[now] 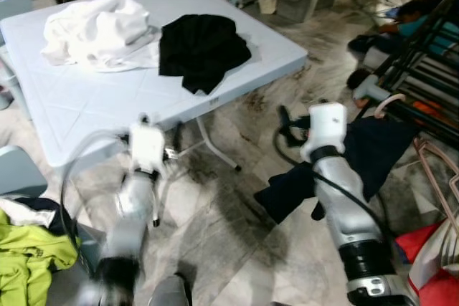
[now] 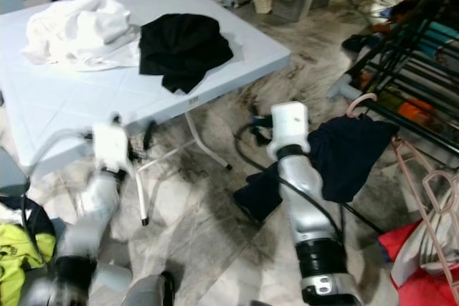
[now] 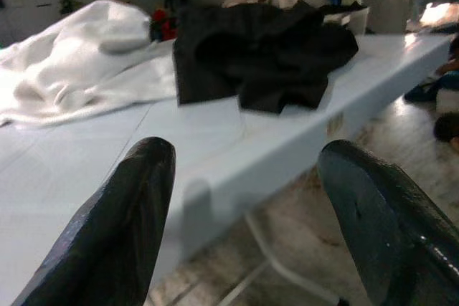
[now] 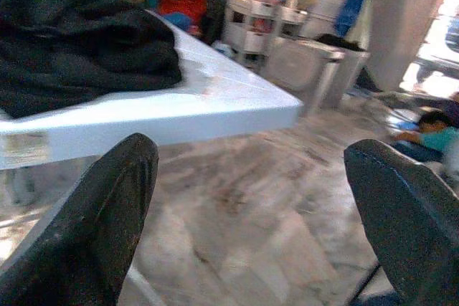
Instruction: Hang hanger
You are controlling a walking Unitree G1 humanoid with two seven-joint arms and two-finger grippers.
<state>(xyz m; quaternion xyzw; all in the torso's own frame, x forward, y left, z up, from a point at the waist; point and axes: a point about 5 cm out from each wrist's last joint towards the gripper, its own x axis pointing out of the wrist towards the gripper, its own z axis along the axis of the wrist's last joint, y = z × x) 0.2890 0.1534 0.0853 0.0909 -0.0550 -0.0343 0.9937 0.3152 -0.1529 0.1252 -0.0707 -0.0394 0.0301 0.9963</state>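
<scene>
Pink hanger (image 2: pixel 361 103) carrying dark garment (image 2: pixel 347 150) beside rack (image 2: pixel 412 69); both grippers' fingers spread, empty.

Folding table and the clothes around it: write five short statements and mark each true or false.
1. A black garment lies on the folding table. True.
2. The white garment lies on the floor. False: it is on the table, beside the black one.
3. The left claw is shut on a hanger. False: its fingers stand apart with nothing between them.
4. A dark garment on a pink hanger hangs at the drying rack on the robot's right. True.
5. The right claw is open. True.
</scene>
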